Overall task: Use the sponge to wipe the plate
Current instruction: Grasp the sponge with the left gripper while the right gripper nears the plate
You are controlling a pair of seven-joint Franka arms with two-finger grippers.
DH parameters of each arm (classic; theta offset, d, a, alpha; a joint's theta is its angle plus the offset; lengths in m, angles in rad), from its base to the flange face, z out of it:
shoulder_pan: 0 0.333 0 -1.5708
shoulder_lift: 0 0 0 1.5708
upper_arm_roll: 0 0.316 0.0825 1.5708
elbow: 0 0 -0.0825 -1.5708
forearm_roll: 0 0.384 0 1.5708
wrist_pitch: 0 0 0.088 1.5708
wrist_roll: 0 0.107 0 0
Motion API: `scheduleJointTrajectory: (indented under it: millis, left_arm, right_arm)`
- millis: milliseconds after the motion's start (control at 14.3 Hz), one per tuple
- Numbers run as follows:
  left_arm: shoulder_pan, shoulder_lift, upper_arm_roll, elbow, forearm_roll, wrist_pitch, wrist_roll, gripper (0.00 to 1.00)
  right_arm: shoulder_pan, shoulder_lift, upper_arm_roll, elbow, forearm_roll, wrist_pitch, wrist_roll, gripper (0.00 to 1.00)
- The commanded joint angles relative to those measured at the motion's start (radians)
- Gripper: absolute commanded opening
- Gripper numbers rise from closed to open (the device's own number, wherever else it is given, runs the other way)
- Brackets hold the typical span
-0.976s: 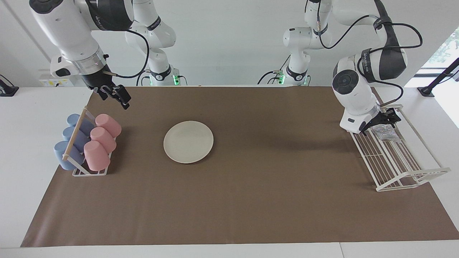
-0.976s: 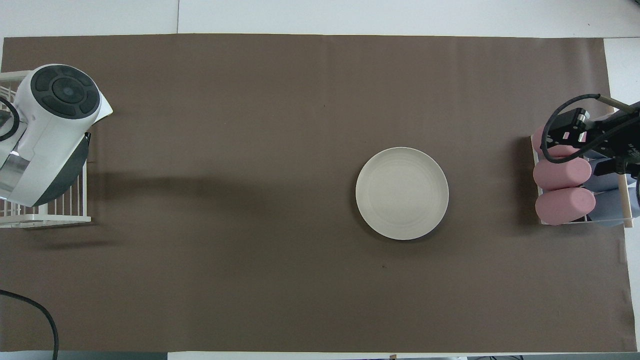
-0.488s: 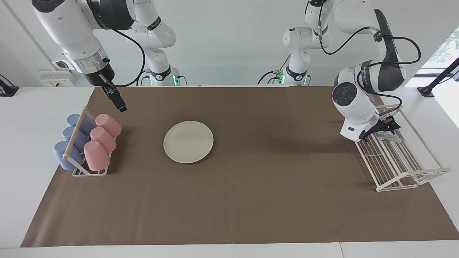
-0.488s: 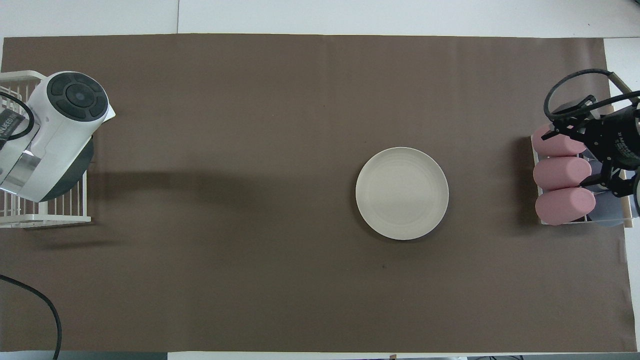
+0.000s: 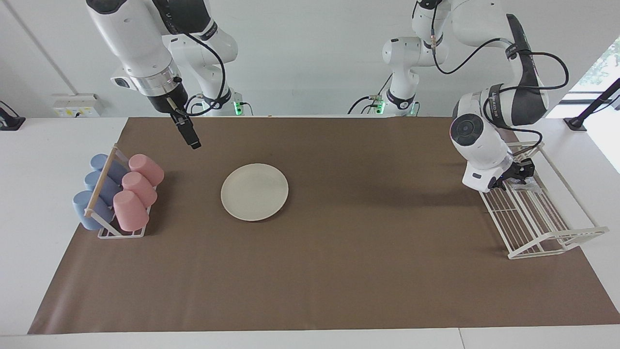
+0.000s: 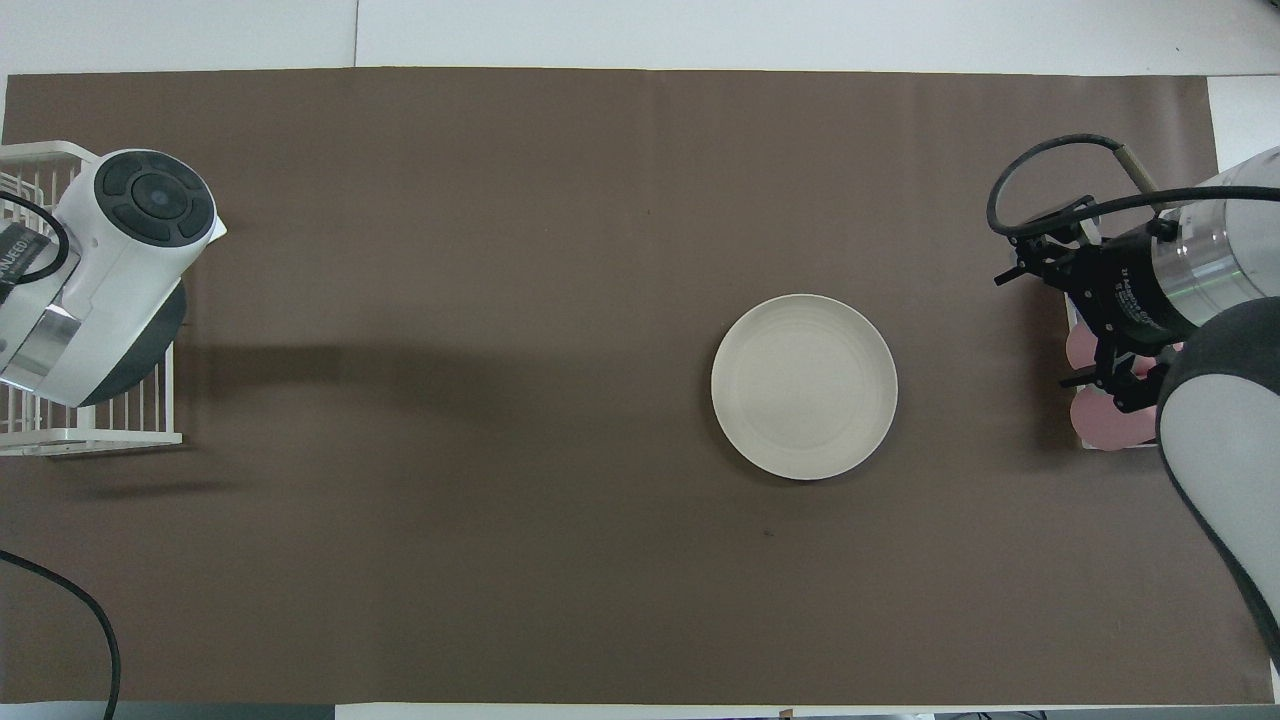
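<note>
The cream-white plate (image 5: 254, 192) (image 6: 804, 386) lies bare on the brown mat, toward the right arm's end of the table. The silvery sponge (image 5: 528, 183) lies in the white wire rack (image 5: 542, 228) at the left arm's end. My left gripper (image 5: 520, 175) is down in that rack, its fingers drawn in on the sponge. In the overhead view the arm's wrist hides both. My right gripper (image 5: 190, 136) (image 6: 1045, 325) hangs open and holds nothing, up in the air over the mat between the cup rack and the plate.
A small rack with pink cups (image 5: 138, 189) (image 6: 1100, 420) and blue cups (image 5: 94, 194) stands at the right arm's end of the mat. The wire rack (image 6: 60, 440) takes up the left arm's end. Brown mat lies between the plate and the wire rack.
The right arm has swung from over the cup rack toward the plate. The left gripper has sunk onto the sponge in the wire rack and its fingers have drawn together.
</note>
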Motion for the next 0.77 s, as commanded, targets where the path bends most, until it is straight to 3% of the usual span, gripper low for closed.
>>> scheduleJointTrajectory:
  millis: [0, 279, 418, 697]
  left_arm:
    - [0.006, -0.023, -0.003, -0.029, 0.022, -0.004, -0.028, 0.00]
    - [0.001, -0.018, -0.003, -0.009, 0.017, -0.013, -0.040, 0.00]
    - [-0.006, -0.010, -0.009, 0.073, 0.003, -0.079, -0.033, 0.00]
    - [-0.039, 0.000, -0.009, 0.274, -0.255, -0.206, -0.033, 0.00]
  right_arm:
    - [-0.010, -0.020, 0.003, -0.020, 0.038, 0.015, 0.036, 1.00]
    - [-0.006, -0.024, 0.003, -0.021, 0.041, 0.007, 0.075, 1.00]
    - [0.014, -0.022, 0.007, -0.020, 0.041, 0.020, 0.147, 1.00]
    - [0.037, -0.020, 0.009, -0.016, 0.041, 0.018, 0.187, 1.00]
